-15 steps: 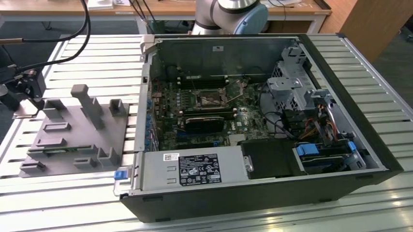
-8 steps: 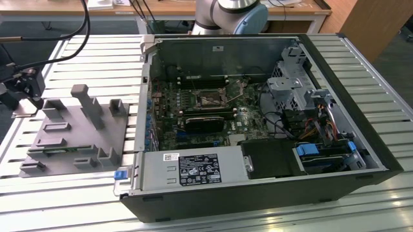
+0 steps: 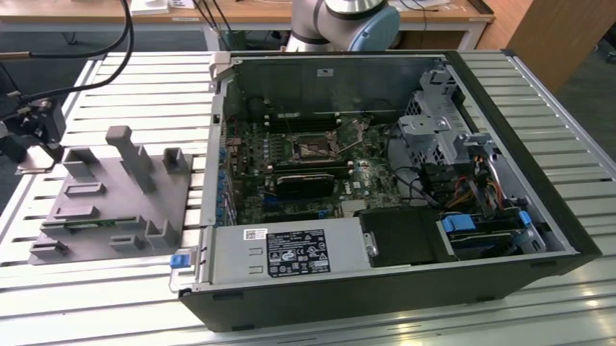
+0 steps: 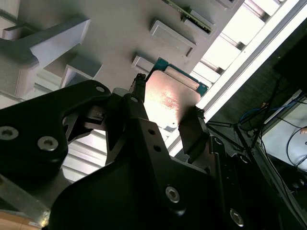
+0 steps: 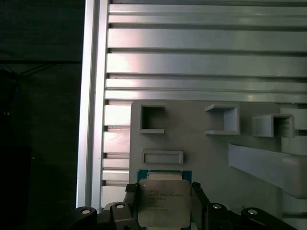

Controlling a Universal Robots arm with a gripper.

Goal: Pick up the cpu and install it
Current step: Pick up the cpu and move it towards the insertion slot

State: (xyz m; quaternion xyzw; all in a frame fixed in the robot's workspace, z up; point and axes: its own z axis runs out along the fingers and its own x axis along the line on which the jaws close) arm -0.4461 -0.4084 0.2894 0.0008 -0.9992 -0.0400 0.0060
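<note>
Grips the cpu [image 5: 163, 203] by two opposite edges, with black fingers [image 5: 132, 194] of the end effector [image 5: 164, 191] closed against either side of the chip in both wrist views. Holds it flat over the grey tray [image 5: 216, 158], silver lid toward the wrist cameras and green rim showing, near one corner of the tray and just beside a shallow rectangular recess [image 5: 162, 157]; raised off the tray, not resting on it. Beneath the tray, a slatted metal table [image 3: 125, 79]. Just beside the tray, on the exterior view's right, an open computer case [image 3: 385, 295] lying on its side, with motherboard [image 3: 376, 176] and square socket [image 3: 315, 149] well apart from the tray. Beyond the case, farther from the tray, the pale arm [image 3: 351, 21]
</note>
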